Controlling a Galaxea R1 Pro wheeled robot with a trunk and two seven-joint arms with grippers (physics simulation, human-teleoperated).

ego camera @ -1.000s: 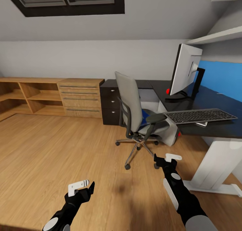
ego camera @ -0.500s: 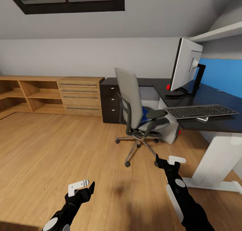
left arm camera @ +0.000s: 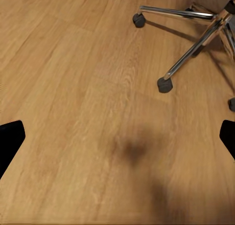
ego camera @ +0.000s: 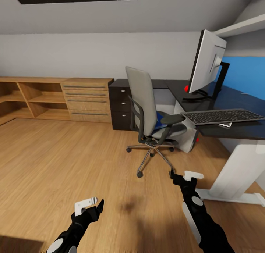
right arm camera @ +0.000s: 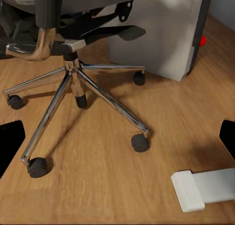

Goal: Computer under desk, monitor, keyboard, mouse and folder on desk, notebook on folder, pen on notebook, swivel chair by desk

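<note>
The grey swivel chair (ego camera: 144, 102) stands on the wood floor, turned toward the desk (ego camera: 235, 100), with the blue folder (ego camera: 159, 118) lying on its seat. On the black desk top are the monitor (ego camera: 207, 63) and, in front of it, the keyboard (ego camera: 222, 116). A flat white-edged thing (ego camera: 225, 125) pokes out from under the keyboard; I cannot tell what it is. The grey computer (ego camera: 188, 137) sits under the desk. Mouse and pen are out of view. My left gripper (ego camera: 92, 206) and right gripper (ego camera: 183, 176) hang open and empty, low over the floor, short of the chair.
A black three-drawer unit (ego camera: 120, 106) ends the desk's far wing. Light wooden shelving (ego camera: 55, 98) runs along the back wall. The chrome chair base (right arm camera: 73, 83) and the white desk foot (right arm camera: 203, 188) are close to my right gripper. Open floor lies to the left.
The whole picture has shifted: the skylight has slid up mostly out of view and chair and desk look slightly nearer, so the camera moved. Both grippers stay open.
</note>
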